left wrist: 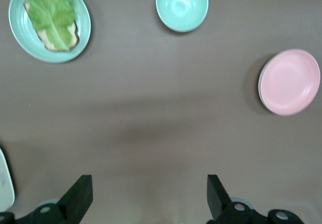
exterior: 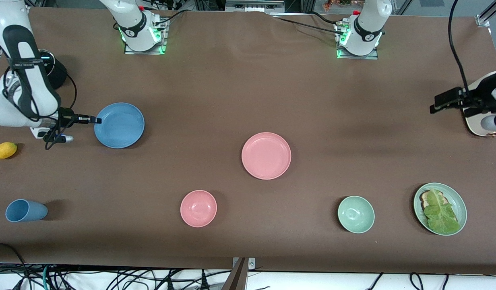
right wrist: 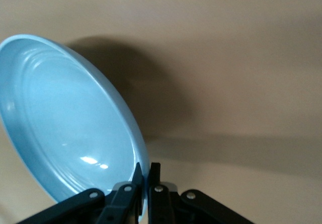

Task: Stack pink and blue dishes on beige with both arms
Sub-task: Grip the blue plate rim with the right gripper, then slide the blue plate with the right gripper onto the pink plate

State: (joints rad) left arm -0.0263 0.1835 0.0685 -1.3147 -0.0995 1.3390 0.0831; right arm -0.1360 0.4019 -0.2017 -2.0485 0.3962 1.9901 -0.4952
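Brown table, right claw pinching blue plate

text: none legible | right arm strap print: too small to read

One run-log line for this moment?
right gripper: shut on blue plate rim | left gripper: open, waiting | pink plate: untouched

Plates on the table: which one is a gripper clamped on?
The blue plate: the right gripper is shut on its rim. The pink plate and green food plate lie untouched.
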